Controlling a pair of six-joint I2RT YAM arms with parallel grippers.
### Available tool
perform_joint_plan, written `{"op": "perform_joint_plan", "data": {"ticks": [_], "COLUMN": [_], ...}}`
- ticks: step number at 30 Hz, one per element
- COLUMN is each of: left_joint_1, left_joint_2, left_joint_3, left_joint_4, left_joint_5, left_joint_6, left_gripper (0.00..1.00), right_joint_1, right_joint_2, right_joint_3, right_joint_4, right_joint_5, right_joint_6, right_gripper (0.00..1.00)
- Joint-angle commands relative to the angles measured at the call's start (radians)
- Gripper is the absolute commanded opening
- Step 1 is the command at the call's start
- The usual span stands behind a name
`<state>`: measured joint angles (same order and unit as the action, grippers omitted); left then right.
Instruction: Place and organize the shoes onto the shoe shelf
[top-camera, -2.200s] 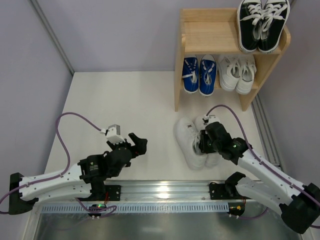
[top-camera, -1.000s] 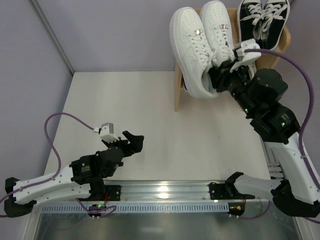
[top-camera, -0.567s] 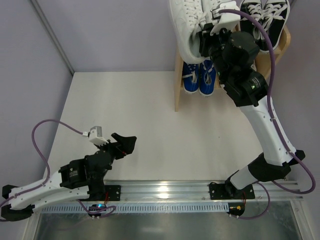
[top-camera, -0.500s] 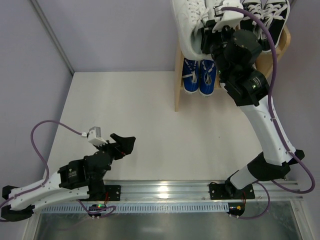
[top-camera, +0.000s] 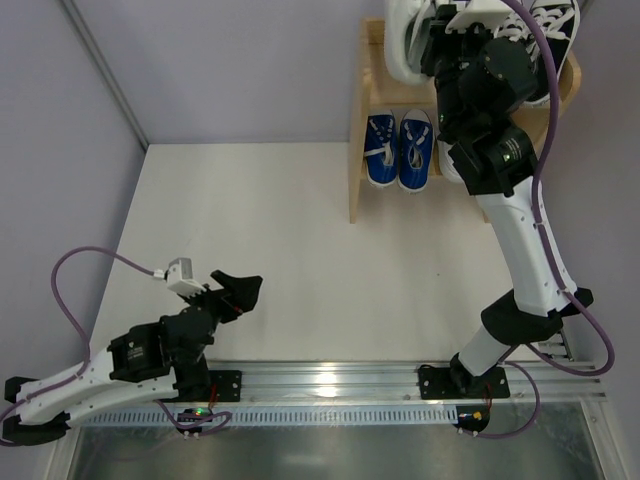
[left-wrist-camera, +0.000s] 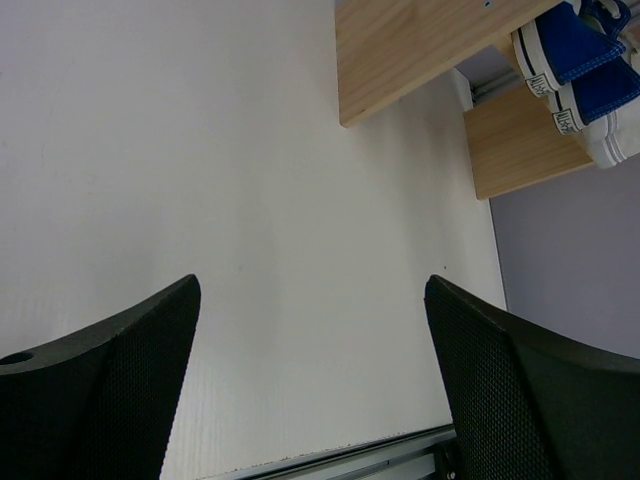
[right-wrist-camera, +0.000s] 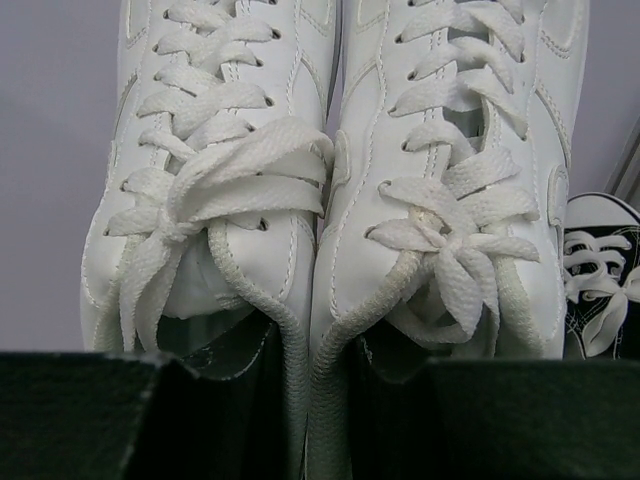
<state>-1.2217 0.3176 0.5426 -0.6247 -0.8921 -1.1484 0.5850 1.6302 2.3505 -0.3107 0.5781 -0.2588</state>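
- Grips the white low-tops (top-camera: 402, 45) with the right gripper (top-camera: 430, 45), high at the top tier of the shoe shelf (top-camera: 356, 180).
- Shows black sneakers (top-camera: 563, 20) top right, blue sneakers (top-camera: 398, 150) on the lower tier.
- Hangs the left gripper (top-camera: 240, 288), fingers apart, low over the table (top-camera: 300, 230).

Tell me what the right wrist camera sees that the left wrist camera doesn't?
Only the right wrist: the white shoes, pinched at their collars by the right gripper, and a black shoe at the right edge. Only the left wrist: the table, the shelf with blue shoes in it, and the left gripper, open and holding nothing. Both: dark fingers along the bottom and a purple wall behind.
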Motion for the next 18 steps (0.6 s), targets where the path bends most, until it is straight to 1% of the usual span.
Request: {"op": "perform_joint_plan", "data": {"ticks": [1,6,12,18], "left_joint_1": [0.004,0.004,0.004,0.004], "left_joint_2": [-0.020,-0.054,-0.071,-0.064], "left_joint_3": [-0.003,-0.010,-0.018,-0.024], "left_joint_4": [-0.036,-0.056,-0.066,-0.066], "left_joint_5": [-0.051,-0.059,-0.061,-0.062], "left_joint_6": [-0.028,-0.036,-0.048,-0.053], "left_gripper": [0.91,0.91,0.90,0.90], "right_joint_1": [-0.025,-0.076,-0.099,-0.117], "right_joint_2": [-0.026,-0.013,0.003,0.017], "right_joint_3": [0.061,0.062,0.059,0.020], "right_joint_4": [0.217,0.124,0.026,0.028], "right_joint_5": [-0.035,-0.095,-0.129,-0.178], "right_joint_6": [0.019,0.087,0.158,0.201], "right_gripper": [0.04,0.04,0.04,0.04]}}
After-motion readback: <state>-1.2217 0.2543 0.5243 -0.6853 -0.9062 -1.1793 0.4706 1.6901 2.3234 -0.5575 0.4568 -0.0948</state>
